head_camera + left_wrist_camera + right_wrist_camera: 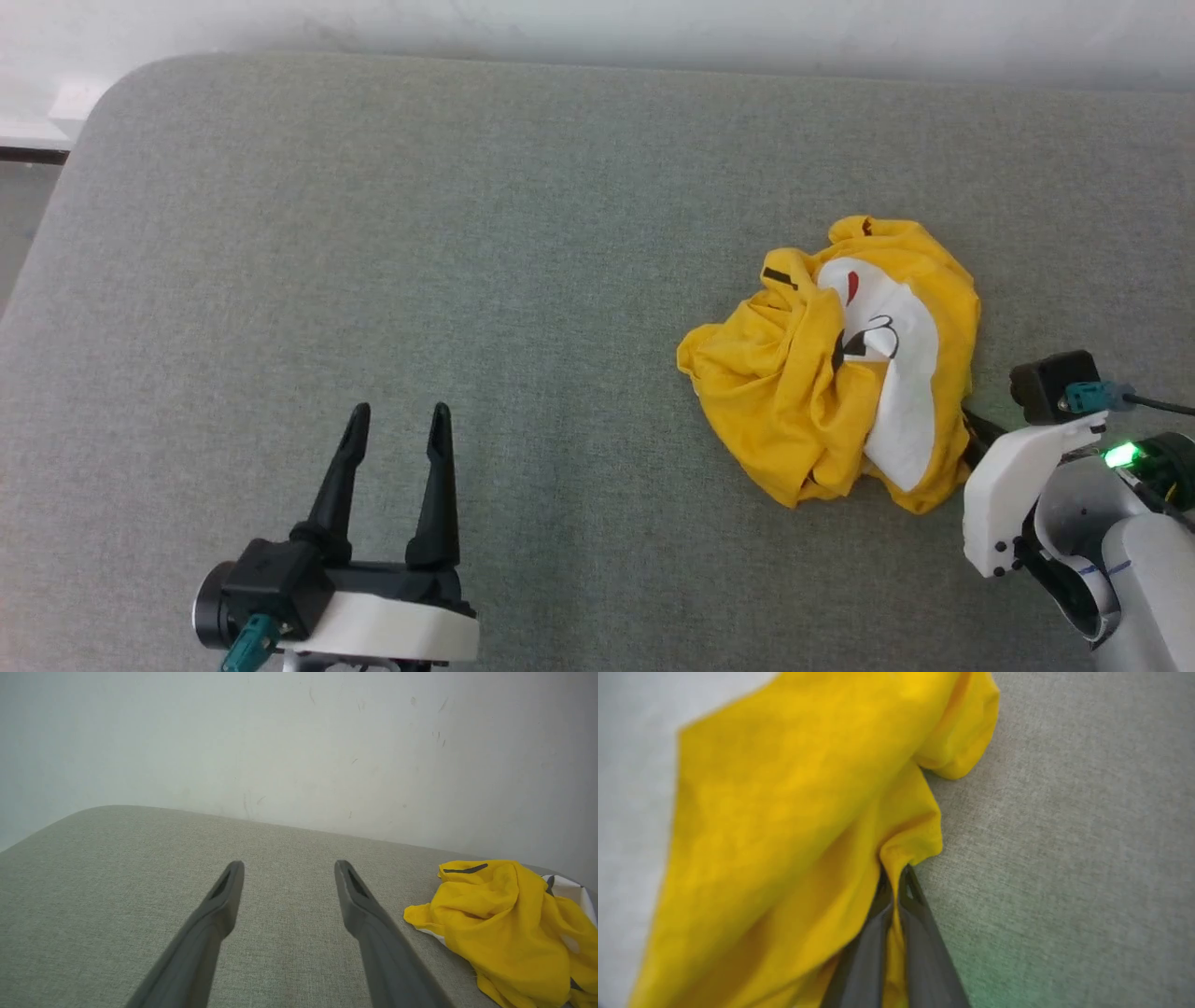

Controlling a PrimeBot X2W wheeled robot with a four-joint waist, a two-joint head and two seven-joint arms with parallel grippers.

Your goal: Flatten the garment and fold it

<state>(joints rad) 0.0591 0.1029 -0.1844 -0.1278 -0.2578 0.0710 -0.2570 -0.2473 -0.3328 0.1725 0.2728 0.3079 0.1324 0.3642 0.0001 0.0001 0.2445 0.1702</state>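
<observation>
The garment [831, 373] is a crumpled bright yellow T-shirt with white, black and red print, lying in a heap on the grey cushion right of centre. My right gripper [894, 877] is shut on a fold of the yellow cloth [794, 826] at the heap's near right edge; in the head view its dark fingers [976, 434] disappear under the fabric. My left gripper [400, 415] stands open at the lower left, well away from the shirt, with nothing between its fingers. In the left wrist view the garment [509, 924] lies off to the right of the left gripper [289, 868].
The grey fabric surface [373, 233] has a rounded far left corner and ends at a pale wall [597, 23]. A strip of floor [23, 196] shows past the left edge.
</observation>
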